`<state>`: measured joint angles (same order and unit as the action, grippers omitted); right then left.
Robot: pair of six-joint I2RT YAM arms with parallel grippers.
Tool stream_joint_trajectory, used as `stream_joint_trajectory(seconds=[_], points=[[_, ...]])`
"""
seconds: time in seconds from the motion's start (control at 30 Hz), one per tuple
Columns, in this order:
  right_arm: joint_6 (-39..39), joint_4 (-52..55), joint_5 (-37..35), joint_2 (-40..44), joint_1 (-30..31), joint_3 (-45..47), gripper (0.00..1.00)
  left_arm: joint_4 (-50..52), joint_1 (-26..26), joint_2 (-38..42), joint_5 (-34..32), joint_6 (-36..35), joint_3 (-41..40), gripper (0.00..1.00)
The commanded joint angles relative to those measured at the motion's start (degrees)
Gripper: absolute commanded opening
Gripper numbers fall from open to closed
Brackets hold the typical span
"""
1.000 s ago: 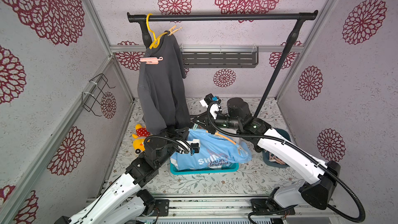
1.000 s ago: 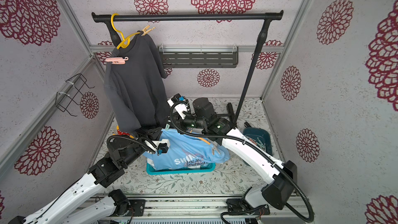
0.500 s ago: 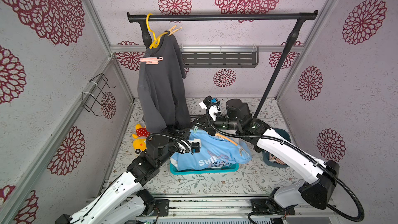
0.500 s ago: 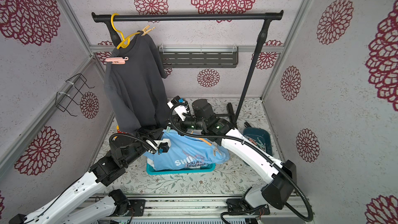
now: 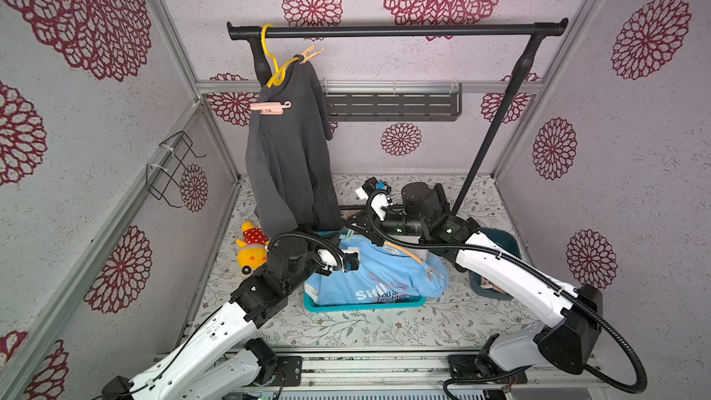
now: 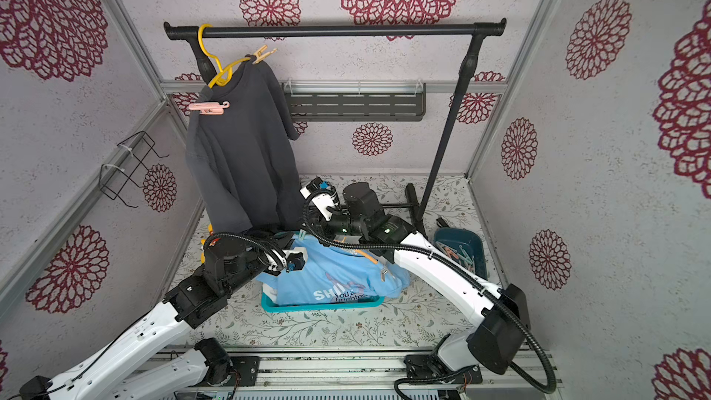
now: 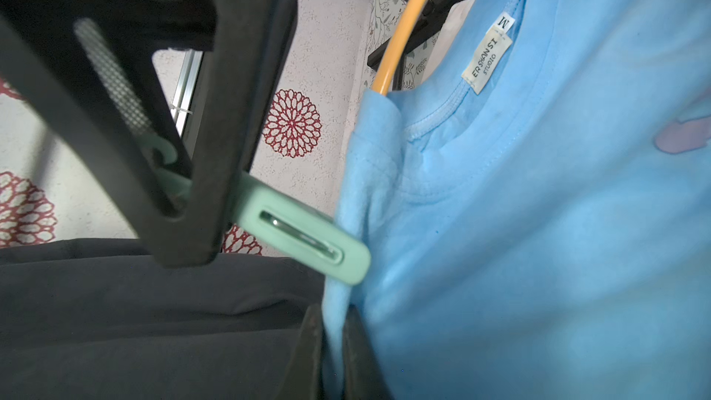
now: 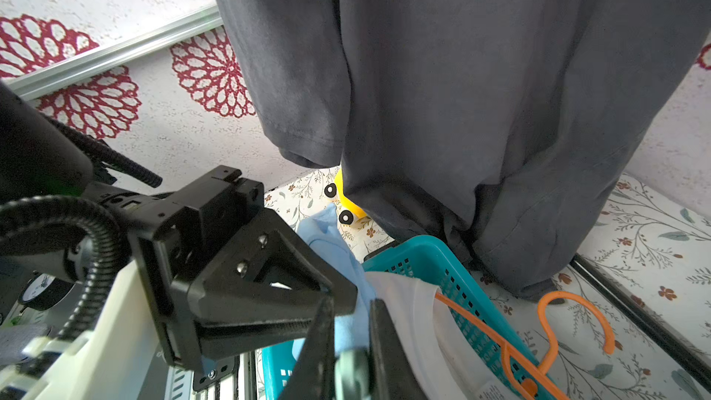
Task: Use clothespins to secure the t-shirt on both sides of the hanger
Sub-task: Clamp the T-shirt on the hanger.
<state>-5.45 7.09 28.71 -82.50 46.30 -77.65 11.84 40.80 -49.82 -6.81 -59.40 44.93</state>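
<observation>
Nearer blue t-shirt (image 7: 538, 205) now: my right tool (image 7: 179, 205) clamps mint clothespin (image 7: 304, 240), seemingly light, stiff, by its handles; left tool (image 7: 334, 340) pinches soft shoulder.

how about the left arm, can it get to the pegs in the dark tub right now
Probably not: the left pincer is shut on the blue shirt, and the tub sits beyond the right arm.

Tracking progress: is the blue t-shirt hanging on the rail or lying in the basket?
In the basket: the blue t-shirt lies heaped over the teal basket, below the rail.
</observation>
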Motion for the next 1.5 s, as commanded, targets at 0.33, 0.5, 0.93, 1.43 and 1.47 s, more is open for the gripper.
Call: stream_joint_trajectory(seconds=[0.33,0.5,0.93,1.43,1.47], points=[[0.2,2.2,2.8,-3.0,2.3,1.5,0.00,-5.3,-1.3,0.3,-1.4,2.7,4.1,0.00],[0.1,2.3,3.7,-4.5,3.2,0.6,0.00,-5.2,-1.4,0.2,-1.5,2.6,3.9,0.00],[0.1,2.8,5.5,-5.8,3.8,0.1,0.00,-6.2,-2.1,1.0,-1.5,2.1,2.6,0.00],[-0.9,1.7,-1.3,-4.6,3.4,-3.3,0.07,-4.6,-2.1,1.4,-0.7,-1.0,0.1,0.00],[-0.9,1.4,-1.6,-4.4,3.3,-3.4,0.10,-4.6,-2.1,1.4,-0.4,-1.2,-0.1,0.00]])
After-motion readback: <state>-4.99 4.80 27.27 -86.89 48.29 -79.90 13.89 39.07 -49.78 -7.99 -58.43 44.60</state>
